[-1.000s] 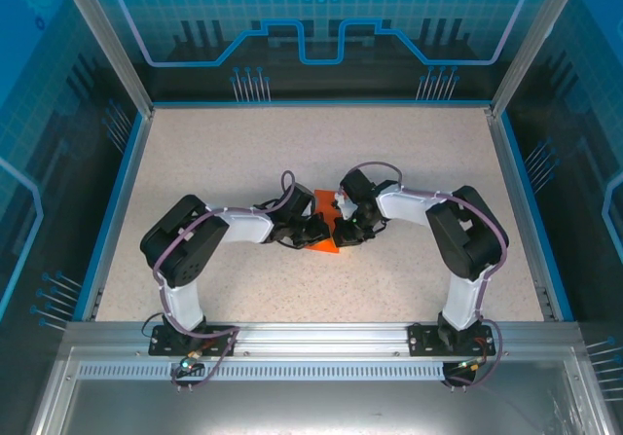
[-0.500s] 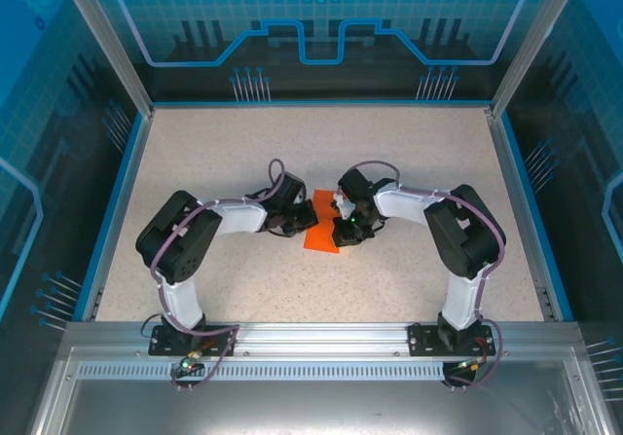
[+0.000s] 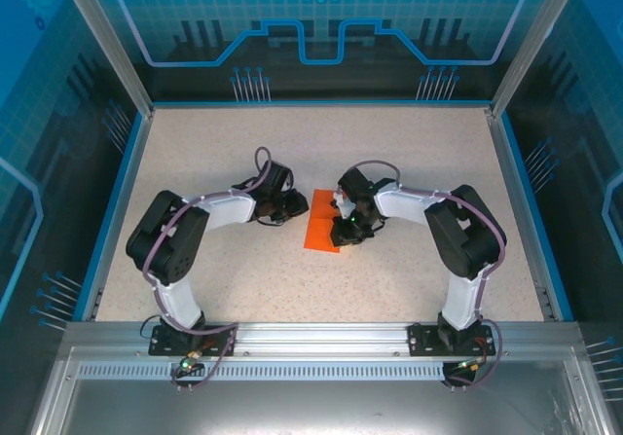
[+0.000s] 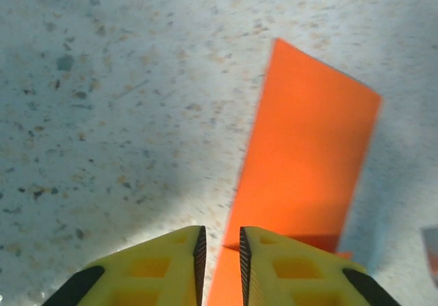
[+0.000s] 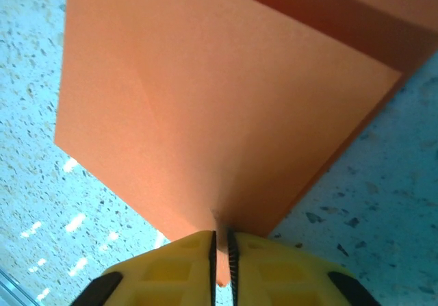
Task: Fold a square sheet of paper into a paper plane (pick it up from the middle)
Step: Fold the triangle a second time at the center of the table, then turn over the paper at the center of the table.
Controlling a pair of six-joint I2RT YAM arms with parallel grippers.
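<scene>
Left pincer (image 4: 219, 232) has backed off leftward since the earlier frame. Its jaws are a crack apart and empty, tips at the edge of the folded orange paper sheet (image 4: 308, 148). Right pincer (image 5: 220, 236) sits slightly open around one corner; the sheet lies mid-tabletop (image 3: 409, 163). Risk: the lack of any hold could let the sheet slip or the fold spring open.

**Top external:** fixed, high above the near edge of the surface (image 3: 214, 143), looking down and forward, far enough off to take in the whole of it.

**Left wrist:** low and close, looking down past the left tool (image 4: 219, 243) onto the square sheet of paper (image 4: 308, 155).

**Right wrist:** closer still, looking past the right tool (image 5: 220, 243) across the same sheet.

**Shared by all three:** the sheet and the speckled surface around it.
</scene>
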